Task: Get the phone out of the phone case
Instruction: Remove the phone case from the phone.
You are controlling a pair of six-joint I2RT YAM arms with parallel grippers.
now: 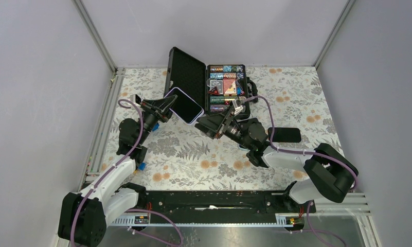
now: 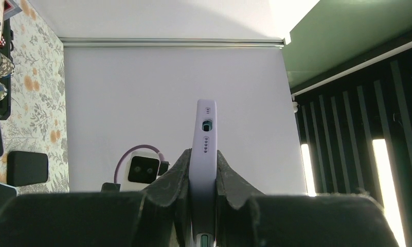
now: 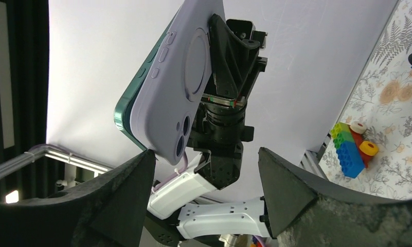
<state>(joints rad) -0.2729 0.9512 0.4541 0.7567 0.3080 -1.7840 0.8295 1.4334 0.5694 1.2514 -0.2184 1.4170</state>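
A phone in a lilac case (image 1: pixel 184 105) is held up in the air over the left middle of the table. My left gripper (image 1: pixel 165 107) is shut on it; in the left wrist view the case (image 2: pixel 206 139) stands edge-on between the two pads (image 2: pixel 174 172). In the right wrist view the case back (image 3: pixel 180 72) with camera holes faces me, and a dark green phone edge (image 3: pixel 125 105) shows along its left side. My right gripper (image 1: pixel 206 125) is open, its fingers (image 3: pixel 125 180) just below the phone's lower corner, one tip close to it.
An open black case (image 1: pixel 206 85) with colourful boxes lies at the back middle. A black block (image 1: pixel 285 135) lies right of the right arm. Toy bricks (image 3: pixel 353 146) lie on the floral cloth. A small blue piece (image 1: pixel 141 166) sits by the left arm.
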